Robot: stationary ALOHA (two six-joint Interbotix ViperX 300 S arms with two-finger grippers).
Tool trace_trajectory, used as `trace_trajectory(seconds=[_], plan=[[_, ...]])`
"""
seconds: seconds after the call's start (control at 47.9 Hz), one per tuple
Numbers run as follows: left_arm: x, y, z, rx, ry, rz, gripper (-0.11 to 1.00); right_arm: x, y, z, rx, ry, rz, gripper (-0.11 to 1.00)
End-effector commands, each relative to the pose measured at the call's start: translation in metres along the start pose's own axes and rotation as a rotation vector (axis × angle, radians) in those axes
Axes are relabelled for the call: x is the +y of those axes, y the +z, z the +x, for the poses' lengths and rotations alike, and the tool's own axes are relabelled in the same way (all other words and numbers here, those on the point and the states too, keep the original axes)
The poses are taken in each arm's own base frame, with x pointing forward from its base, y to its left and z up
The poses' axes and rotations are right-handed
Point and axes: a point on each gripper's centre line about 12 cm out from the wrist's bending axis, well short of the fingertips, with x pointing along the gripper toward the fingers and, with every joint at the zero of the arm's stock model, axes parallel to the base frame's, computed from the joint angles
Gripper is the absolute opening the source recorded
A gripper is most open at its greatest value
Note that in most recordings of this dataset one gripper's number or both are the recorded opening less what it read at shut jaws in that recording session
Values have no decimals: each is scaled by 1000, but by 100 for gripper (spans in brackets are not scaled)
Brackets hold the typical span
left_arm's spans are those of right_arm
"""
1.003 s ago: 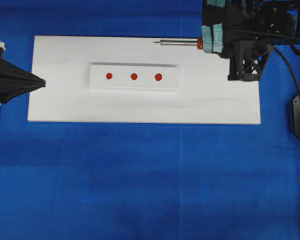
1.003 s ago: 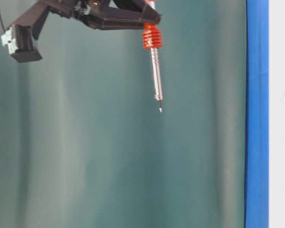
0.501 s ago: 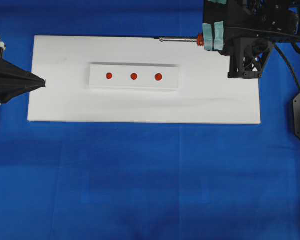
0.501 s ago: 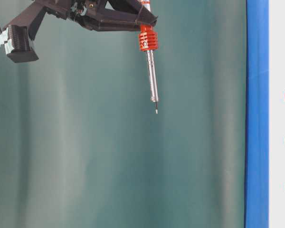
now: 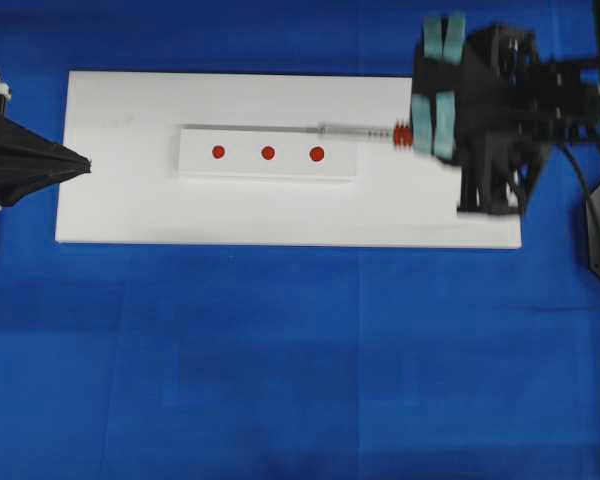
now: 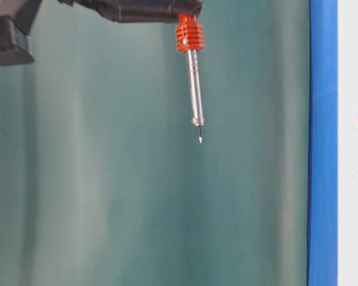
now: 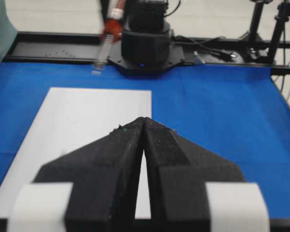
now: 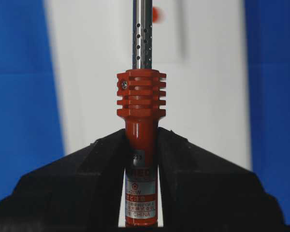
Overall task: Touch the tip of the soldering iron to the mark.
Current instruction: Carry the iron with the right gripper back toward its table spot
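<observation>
Soldering iron [image 8: 141,111] sits pinched in my right gripper [image 8: 141,159], both jaws pressed against its red-orange handle just below the finned collar. From overhead I see the silver shaft pointing left, its blurred tip over the upper edge of the small white strip [image 5: 268,168] — near the rightmost of the 3 red marks [image 5: 317,154]. The table-level view shows the tip hanging in the air, clear of any surface. That strip lies on a larger white board [image 5: 130,210] on the blue table cover [image 5: 280,370]. My left gripper [image 7: 143,126] rests at the board's left edge, fingers pressed together — holding nothing.
</observation>
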Motion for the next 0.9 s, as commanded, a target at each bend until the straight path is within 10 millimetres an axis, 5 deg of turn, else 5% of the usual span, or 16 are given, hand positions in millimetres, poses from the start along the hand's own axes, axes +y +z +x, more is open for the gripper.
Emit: trace_trajectory(seconds=[0.0, 0.606, 0.878], plan=[[0, 5, 2, -17, -1, 0, 0, 17, 1, -11, -32, 35, -11, 6], [0, 6, 2, -21, -1, -2, 0, 138, -36, -12, 20, 87, 31, 6], [0, 6, 2, -28, -1, -2, 0, 154, -40, -7, 29, 81, 37, 6]])
